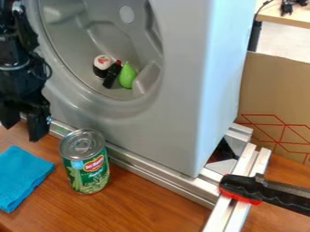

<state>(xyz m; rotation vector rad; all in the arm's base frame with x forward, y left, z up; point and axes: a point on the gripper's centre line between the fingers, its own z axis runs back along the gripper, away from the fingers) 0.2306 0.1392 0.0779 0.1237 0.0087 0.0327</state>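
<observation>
Pretty bright overall, soft light is washing over the grey housing (212,68), and the metal rail (151,171) and can (84,165) are glinting.

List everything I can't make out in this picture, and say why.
From the camera view:
- Blue cloth: left part, cut off by the left edge.
- Can: its back, hidden by its own front.
- Black-and-red clamp: right end, cut off by the right edge.
- Small dark object beside the green toy: too small to identify.

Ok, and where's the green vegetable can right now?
In the camera view, the can stands upright on the wooden table, left of centre, between the blue cloth and the metal rail.
</observation>
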